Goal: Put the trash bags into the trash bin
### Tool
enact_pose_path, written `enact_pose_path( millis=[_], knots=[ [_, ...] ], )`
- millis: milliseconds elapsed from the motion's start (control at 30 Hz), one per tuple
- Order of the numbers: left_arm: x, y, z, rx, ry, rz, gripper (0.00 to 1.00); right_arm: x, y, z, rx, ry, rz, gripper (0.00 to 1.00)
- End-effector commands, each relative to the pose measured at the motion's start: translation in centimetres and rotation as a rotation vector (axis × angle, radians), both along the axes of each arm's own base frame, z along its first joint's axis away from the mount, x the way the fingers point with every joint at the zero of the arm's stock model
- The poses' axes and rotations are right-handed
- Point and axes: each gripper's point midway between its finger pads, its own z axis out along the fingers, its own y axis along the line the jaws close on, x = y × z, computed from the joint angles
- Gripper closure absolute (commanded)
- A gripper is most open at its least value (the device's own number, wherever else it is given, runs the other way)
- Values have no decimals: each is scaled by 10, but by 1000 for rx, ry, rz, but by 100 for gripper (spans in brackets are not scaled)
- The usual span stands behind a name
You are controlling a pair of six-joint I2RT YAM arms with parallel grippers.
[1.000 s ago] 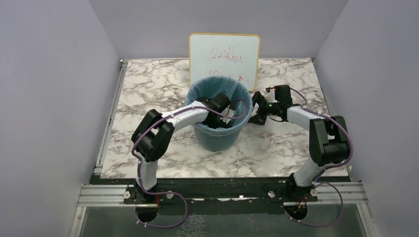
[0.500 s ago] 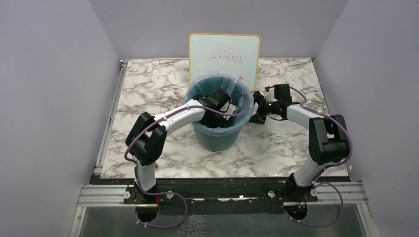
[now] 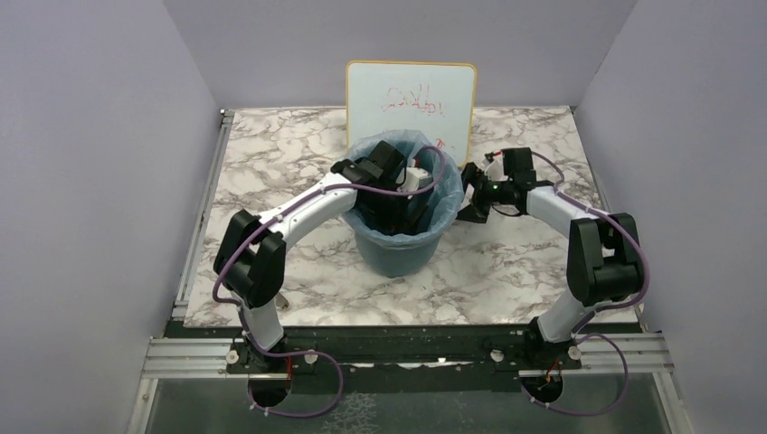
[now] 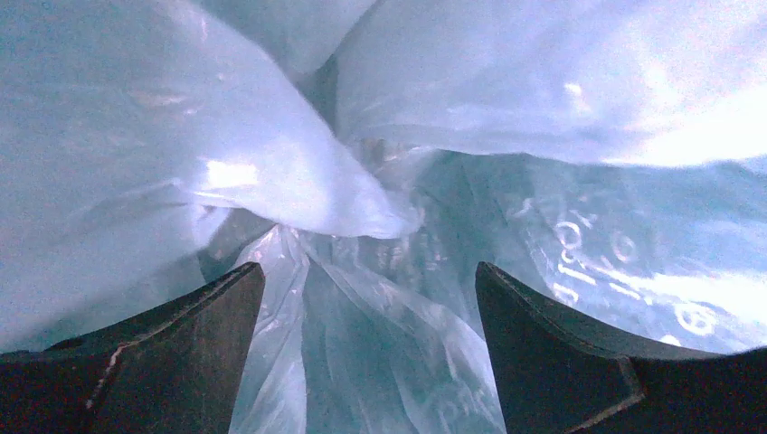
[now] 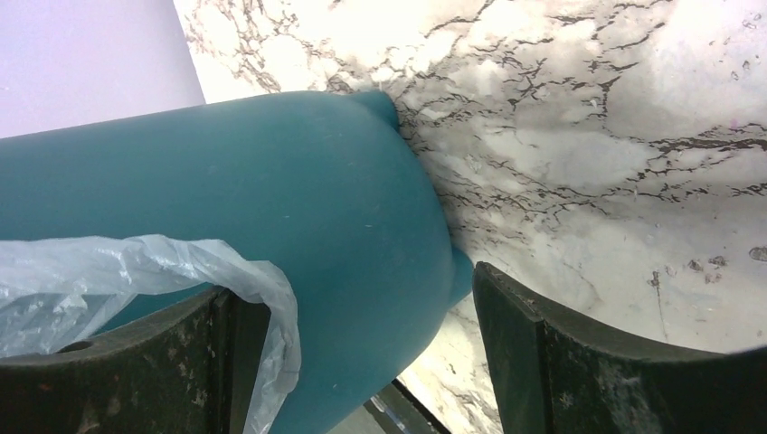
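Since 1 second ago, the left arm has shifted to the left, its pincer (image 4: 369,362) down inside the bag (image 4: 271,163). That pincer stands wide, holding nothing, with crinkled blue film between its fingers. The bag lines the bin, draped over the rim. The right pincer (image 5: 362,362), also wide, straddles the bin's outer wall on the tabletop (image 3: 271,163), before the whiteboard (image 3: 411,90).

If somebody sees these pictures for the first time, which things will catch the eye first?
First the teal trash bin at the table's centre, lined with the light-blue trash bag, the left gripper reaching open into it. Next the right gripper, open beside the bin's right rim. Behind stands a whiteboard with red scribbles.
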Motion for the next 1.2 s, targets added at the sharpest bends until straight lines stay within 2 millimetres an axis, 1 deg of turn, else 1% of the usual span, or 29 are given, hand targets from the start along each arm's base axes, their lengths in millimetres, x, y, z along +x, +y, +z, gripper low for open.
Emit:
enact_pose_path(
  millis=[0,67,133,200,267,367,467,500,533,600,667,700,767,800,867,933,1000,1067,1167],
  knots=[
    [7,-20,46,-177,-46,-22,12,9,-2,25,-34,-71,-17,15],
    [6,-24,57,-215,-53,-27,12,9,-4,26,-45,-72,-12,15],
    [10,-34,84,-294,-97,-40,11,10,-5,27,-53,-72,-17,15],
    [14,-44,113,-378,-149,-66,8,12,-6,28,-65,-78,-25,14],
    [16,-50,132,-422,-175,-88,5,13,-9,27,-85,-77,-39,14],
    [22,-47,136,-415,-179,-51,5,12,-12,26,-102,-75,-44,14],
    [18,-36,136,-403,-177,-15,5,11,-14,24,-116,-72,-47,14],
    [18,-33,140,-400,-186,-5,5,11,-14,24,-118,-71,-47,14],
    [18,-30,148,-412,-200,-3,5,11,-14,24,-119,-73,-47,14],
    [19,-28,175,-450,-257,8,4,10,-13,25,-112,-71,-46,14],
    [24,-24,212,-498,-352,30,2,10,-12,27,-106,-77,-44,14],
    [27,-22,234,-526,-412,44,1,11,-12,28,-105,-80,-44,14],
    [31,-13,273,-567,-528,71,1,13,-13,30,-112,-91,-49,13],
    [34,-7,289,-577,-580,96,1,14,-14,31,-119,-98,-51,12],
    [44,11,311,-566,-674,187,1,17,-17,37,-136,-124,-64,11],
    [57,36,318,-528,-737,294,1,22,-22,44,-164,-157,-89,10],
    [76,70,314,-475,-765,445,1,27,-27,53,-190,-206,-112,9],
    [95,109,304,-444,-745,609,1,33,-34,62,-227,-248,-146,7],
    [107,160,279,-427,-672,776,1,37,-40,75,-252,-309,-177,5]
  ],
)
